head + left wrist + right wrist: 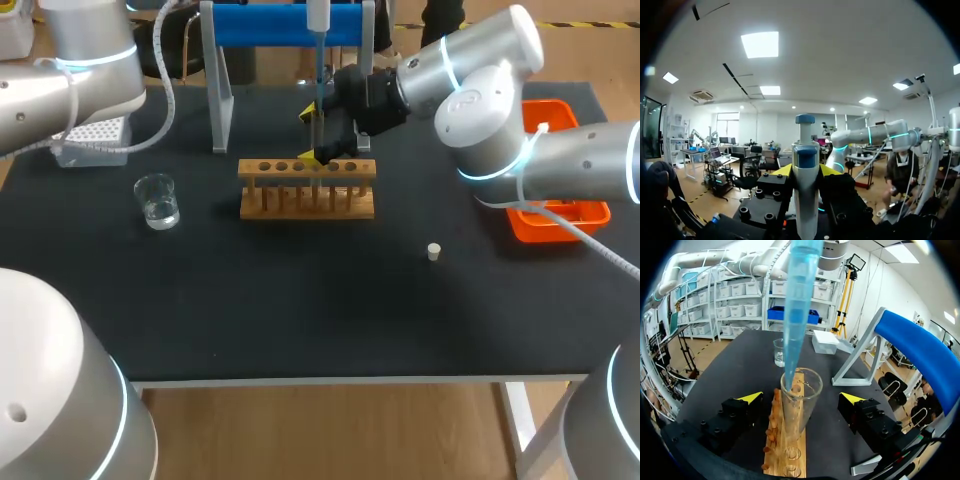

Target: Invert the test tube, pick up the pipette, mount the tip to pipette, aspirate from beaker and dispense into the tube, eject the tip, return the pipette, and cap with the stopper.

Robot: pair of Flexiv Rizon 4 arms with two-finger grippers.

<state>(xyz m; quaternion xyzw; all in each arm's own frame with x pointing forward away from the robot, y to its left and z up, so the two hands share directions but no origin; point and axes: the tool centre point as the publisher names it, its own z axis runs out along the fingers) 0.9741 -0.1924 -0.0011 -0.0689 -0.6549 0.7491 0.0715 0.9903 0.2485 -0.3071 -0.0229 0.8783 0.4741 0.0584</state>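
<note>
In the left wrist view my left gripper (pixel 806 170) is shut on the white and blue pipette (pixel 805 190), which stands upright between its yellow tips. The head view shows the pipette (pixel 317 15) at the top edge, its blue tip (pixel 319 100) pointing down. That tip (pixel 797 305) ends just inside the mouth of the glass test tube (pixel 800 405), upright in the wooden rack (pixel 785 450). My right gripper (pixel 320 135) stands open around the tube, a finger on each side and neither touching. The beaker (pixel 157 200) of water sits left of the rack (pixel 307 187). A white stopper (pixel 434 251) lies to the right.
A white tip box (pixel 92 140) sits at the back left under my left arm. The blue pipette stand (pixel 290 25) rises behind the rack. An orange tray (pixel 560 210) lies at the right edge beneath my right arm.
</note>
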